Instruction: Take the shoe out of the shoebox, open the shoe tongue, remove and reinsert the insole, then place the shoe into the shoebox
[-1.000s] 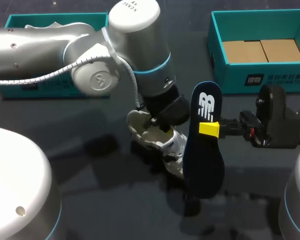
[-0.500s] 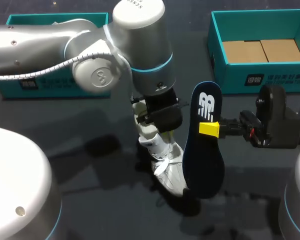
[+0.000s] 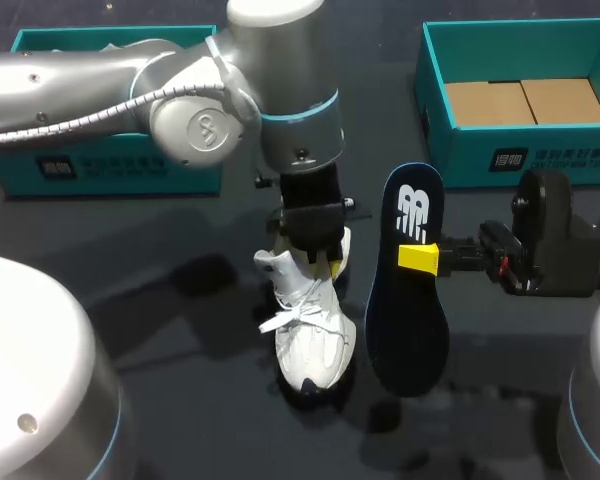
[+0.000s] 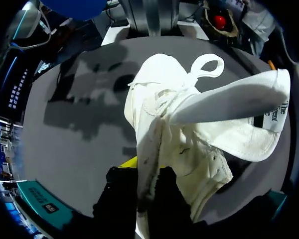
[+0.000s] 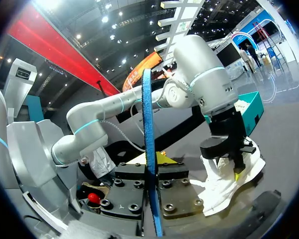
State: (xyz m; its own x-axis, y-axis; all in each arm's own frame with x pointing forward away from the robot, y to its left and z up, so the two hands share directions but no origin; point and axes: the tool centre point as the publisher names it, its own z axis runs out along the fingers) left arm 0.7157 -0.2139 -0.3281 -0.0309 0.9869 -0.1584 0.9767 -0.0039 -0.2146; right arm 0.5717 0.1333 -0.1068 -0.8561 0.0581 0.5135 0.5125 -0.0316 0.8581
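The white shoe (image 3: 307, 335) stands on its sole mid-table, toe toward the front edge. My left gripper (image 3: 326, 260) comes down from above and is shut on the shoe's collar wall by the heel. In the left wrist view the shoe (image 4: 189, 129) hangs ahead of that gripper (image 4: 149, 185), its tongue (image 4: 234, 97) folded outward and its laces loose. The dark blue insole (image 3: 408, 290) is held on edge to the right of the shoe, with my right gripper (image 3: 420, 257) shut on its middle. From the right wrist the insole (image 5: 148, 144) shows edge-on between that gripper's (image 5: 151, 183) fingers.
A teal shoebox (image 3: 435, 110) with cardboard on its floor stands at the back right. Another teal box (image 3: 100, 165) sits at the back left, partly behind my left arm. The table around the shoe is dark and bare.
My left arm has turned and swung the shoe from lying tilted beside the insole to upright with the toe toward the front. The right arm and insole have not moved.
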